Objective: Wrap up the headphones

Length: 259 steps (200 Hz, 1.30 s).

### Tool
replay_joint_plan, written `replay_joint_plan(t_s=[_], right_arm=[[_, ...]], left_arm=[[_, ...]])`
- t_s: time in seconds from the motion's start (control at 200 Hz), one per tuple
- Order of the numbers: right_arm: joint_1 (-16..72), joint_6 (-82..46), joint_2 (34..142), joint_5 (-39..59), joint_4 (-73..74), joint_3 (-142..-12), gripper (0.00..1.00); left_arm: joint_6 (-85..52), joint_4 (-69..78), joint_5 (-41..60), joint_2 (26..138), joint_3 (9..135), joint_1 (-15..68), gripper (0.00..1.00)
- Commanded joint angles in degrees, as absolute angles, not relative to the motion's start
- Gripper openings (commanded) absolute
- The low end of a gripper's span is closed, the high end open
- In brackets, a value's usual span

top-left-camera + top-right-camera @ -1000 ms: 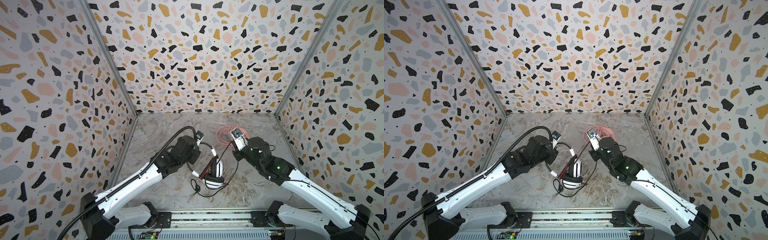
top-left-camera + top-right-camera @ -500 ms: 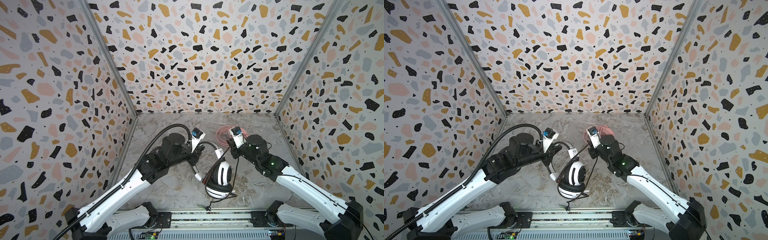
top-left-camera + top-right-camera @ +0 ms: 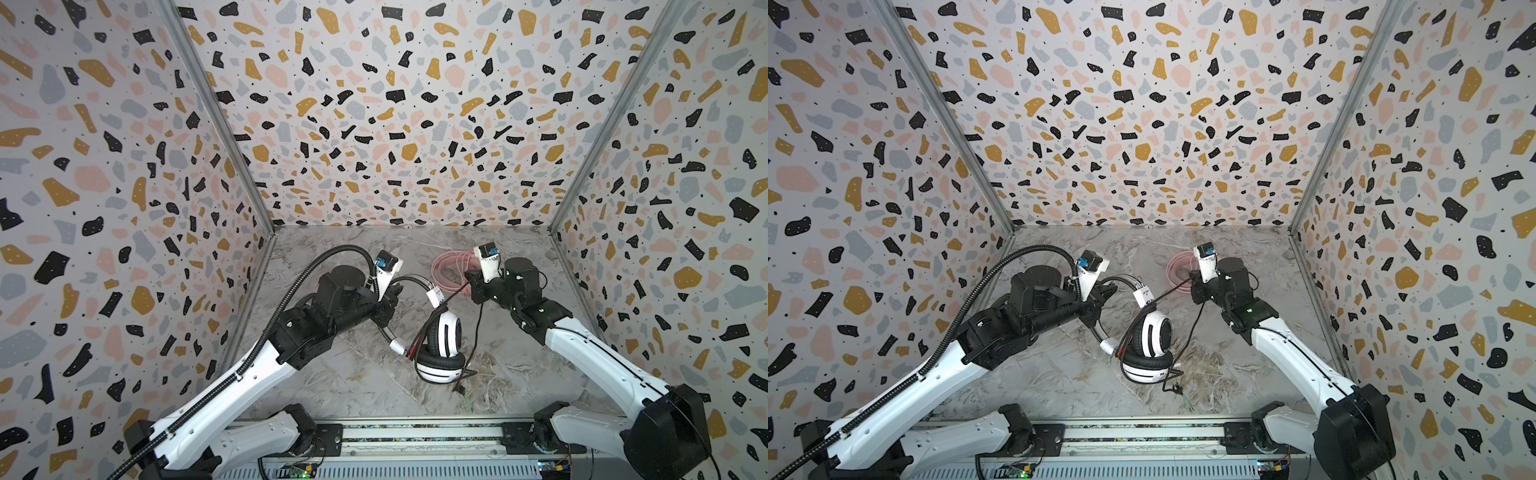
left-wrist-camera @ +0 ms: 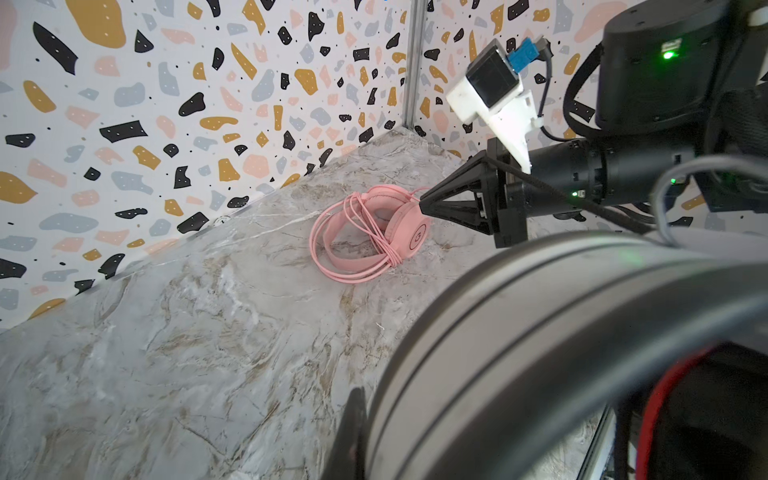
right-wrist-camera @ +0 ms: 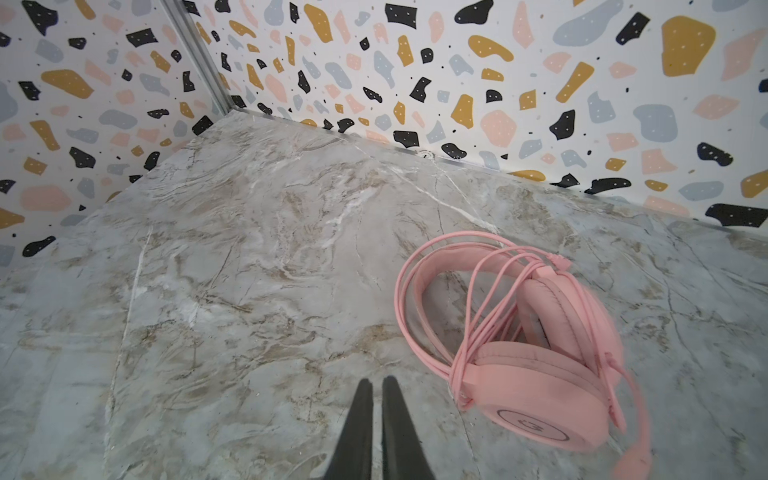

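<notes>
Pinches white headset [image 3: 446,332] by the band in left gripper [image 3: 387,306], above table [image 3: 353,386] centre. Presses right gripper [image 3: 471,277] jaws together at its 1 o'clock, cable [image 3: 478,330] draped over. Shows pink headset [image 3: 451,268] lying just beyond, 12 o'clock.

Pink headphones [image 5: 540,395] lie cable-wrapped at the back; white-and-black headphones [image 3: 446,334] hang raised centrally, unwrapped.

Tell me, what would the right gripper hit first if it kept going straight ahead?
Probably the bare marble table; the right gripper, shut on the black cable, points just beside the pink headphones, though depth is unclear.
</notes>
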<state>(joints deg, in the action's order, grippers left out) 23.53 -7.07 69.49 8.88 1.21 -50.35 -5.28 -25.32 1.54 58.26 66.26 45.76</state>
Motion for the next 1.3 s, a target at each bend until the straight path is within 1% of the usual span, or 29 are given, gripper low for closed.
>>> replay_joint_plan(t_s=[0.0, 0.115, 0.195, 0.35, 0.686, 0.986, 1.171, 1.292], right_arm=[[20.74, -9.58, 72.17, 11.23, 2.85, -53.59, 0.08], [19.75, -9.84, 76.29, 13.47, 3.28, -55.17, 0.08], [19.68, -10.36, 78.04, 14.5, 5.1, -54.01, 0.08], [19.16, -10.88, 82.81, 15.12, 7.42, -52.37, 0.08], [18.08, -11.91, 87.92, 16.42, 11.88, -49.13, 0.08], [15.64, -13.44, 91.3, 19.47, 15.21, -46.76, 0.08], [15.76, -14.15, 91.01, 21.58, 16.4, -45.81, 0.08], [16.0, -14.5, 89.45, 22.1, 17.41, -43.89, 0.08]], left_arm=[[-9.22, -15.74, 9.29, 56.58, 70.05, 45.95, 0.0], [-10.82, -14.62, 11.21, 56.87, 70.1, 45.94, 0.0], [-11.58, -14.11, 12.27, 56.91, 70.03, 45.97, 0.0], [-12.23, -14.09, 11.33, 56.15, 70.23, 45.92, 0.0], [-14.3, -12.69, 11.95, 55.46, 71.03, 45.91, 0.0], [-14.75, -13.98, 7.54, 53.9, 74.53, 45.87, 0.0], [-15.5, -13.48, 4.92, 54.53, 74.72, 45.79, 0.0], [-17.93, -11.1, 1.55, 54.58, 74.44, 45.69, 0.0]])
